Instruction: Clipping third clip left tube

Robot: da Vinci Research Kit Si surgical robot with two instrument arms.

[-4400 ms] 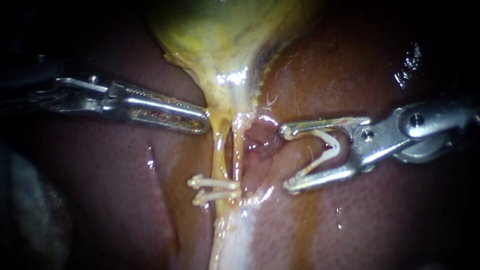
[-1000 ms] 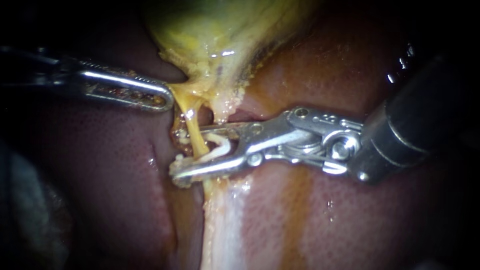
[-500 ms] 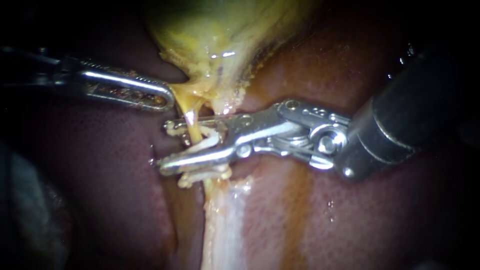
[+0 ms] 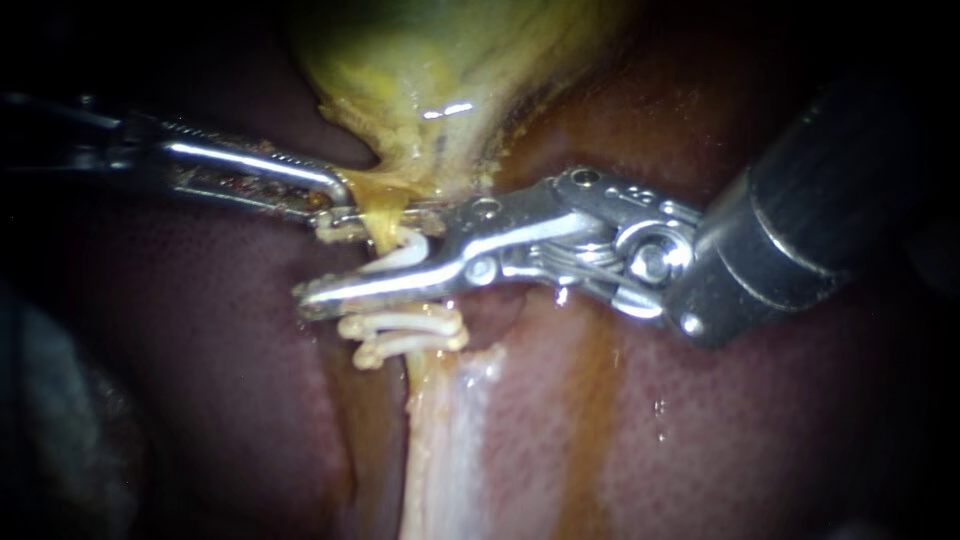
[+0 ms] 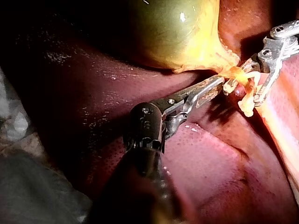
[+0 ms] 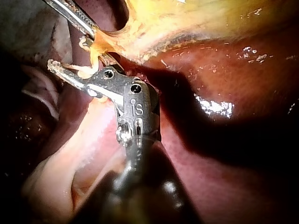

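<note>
Right instrument [image 4: 315, 262] has moved up the tube [image 4: 385, 205] in the last half second and now stands clear of the two lower clips [image 4: 400, 335]. Its jaws are spread astride the tube just under the gallbladder [image 4: 440, 60] and hold the open clip [image 4: 400, 255] from both sides. The clip is judged not yet closed. Left instrument [image 4: 330, 195] pinches the tube's upper end. No container in view.
</note>
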